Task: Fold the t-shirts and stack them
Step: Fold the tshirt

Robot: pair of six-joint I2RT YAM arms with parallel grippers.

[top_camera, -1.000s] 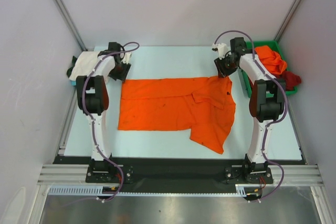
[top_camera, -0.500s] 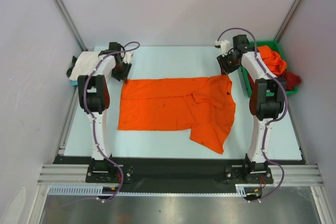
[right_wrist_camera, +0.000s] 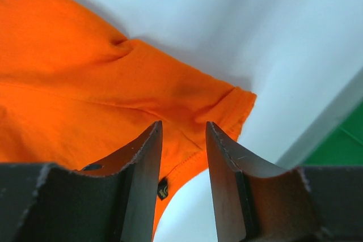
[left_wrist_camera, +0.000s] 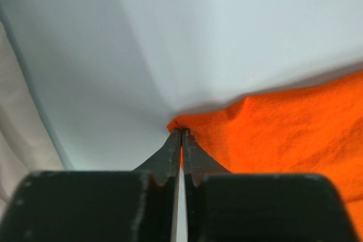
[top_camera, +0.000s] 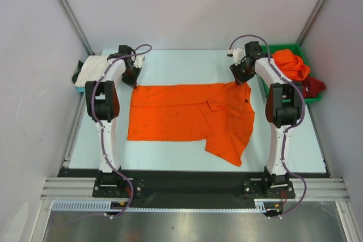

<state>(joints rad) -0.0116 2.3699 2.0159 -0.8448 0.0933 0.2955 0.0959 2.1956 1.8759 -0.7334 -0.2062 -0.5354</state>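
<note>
A bright orange t-shirt [top_camera: 187, 114] lies spread flat across the table, its right part folded over and hanging toward the front. My left gripper [top_camera: 134, 81] is at its far left corner. In the left wrist view the gripper [left_wrist_camera: 181, 131] is shut, pinching that corner of the cloth [left_wrist_camera: 283, 134] between the fingertips. My right gripper [top_camera: 241, 79] is at the shirt's far right corner. In the right wrist view it [right_wrist_camera: 182, 131] stands open just over the hemmed edge of the orange cloth [right_wrist_camera: 68, 83], with nothing gripped.
A white t-shirt [top_camera: 93, 71] lies folded at the table's far left edge. The green bin [top_camera: 286, 47] at the far right holds another orange t-shirt [top_camera: 290, 63], and a dark red one [top_camera: 313, 86] hangs over its side. A small black label [right_wrist_camera: 163, 189] sits on the hem.
My left gripper has closed onto the shirt's far left corner. The right gripper shifted a little near the far right corner and stayed open. The shirt has not moved.
</note>
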